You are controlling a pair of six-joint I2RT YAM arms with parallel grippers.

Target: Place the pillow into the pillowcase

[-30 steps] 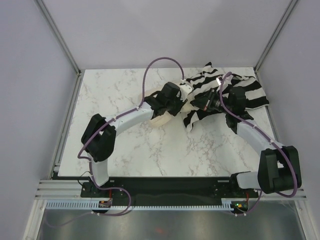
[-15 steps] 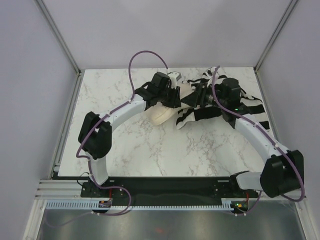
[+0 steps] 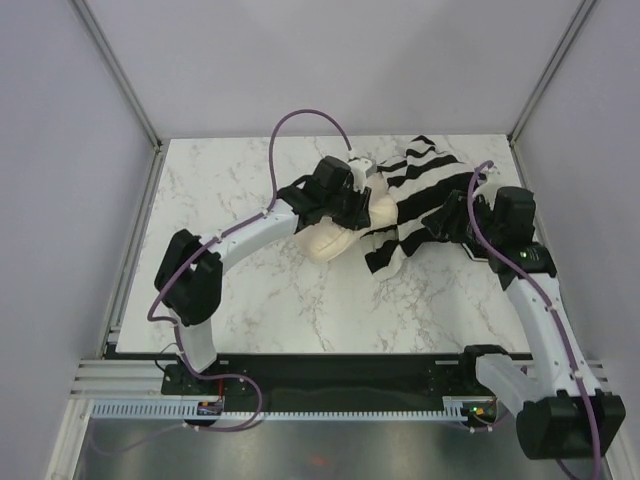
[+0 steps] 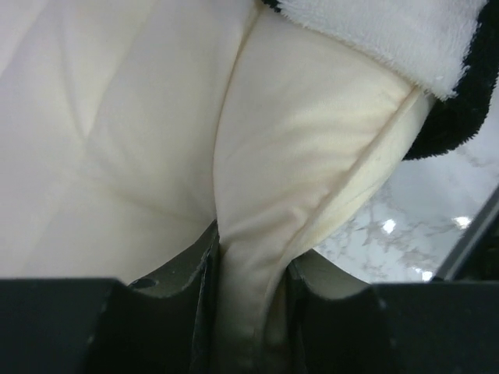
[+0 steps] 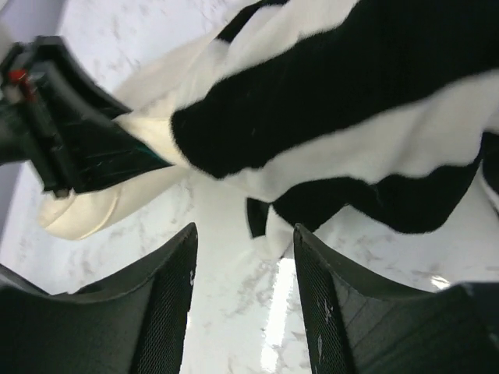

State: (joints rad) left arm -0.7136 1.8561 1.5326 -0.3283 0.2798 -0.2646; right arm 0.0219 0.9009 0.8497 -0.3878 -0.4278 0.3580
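Pillow: the pillow [image 3: 335, 240] lies on the far half of the counter [image 3: 260, 290], about midway between the left and right edges, its near end resting on the marble.
Pillowcase: the pillowcase [image 3: 425, 185] lies toward the far right corner. Its striped edge is draped over the pillow's right end, and its top reaches close to the far edge.
Left fingers: the left fingers [image 4: 183, 284] are pressed together on a raised fold of the cream fabric, beside the pillow seam.
Right fingers: the right fingers [image 5: 168, 304] are spread, with marble and a corner of the pillowcase showing between them. They sit below the hanging stripes and touch no cloth.
In the way: the right arm's wrist [image 3: 505, 220] stands between the pillowcase and the right edge. A purple cable [image 3: 300, 122] arches over the far middle of the counter above the left arm [image 3: 250, 232].
Edges: corner posts [image 3: 133, 105] and plain walls close the left, far and right edges.
Open room: bare marble runs from the pillow to the left edge and to the near edge.
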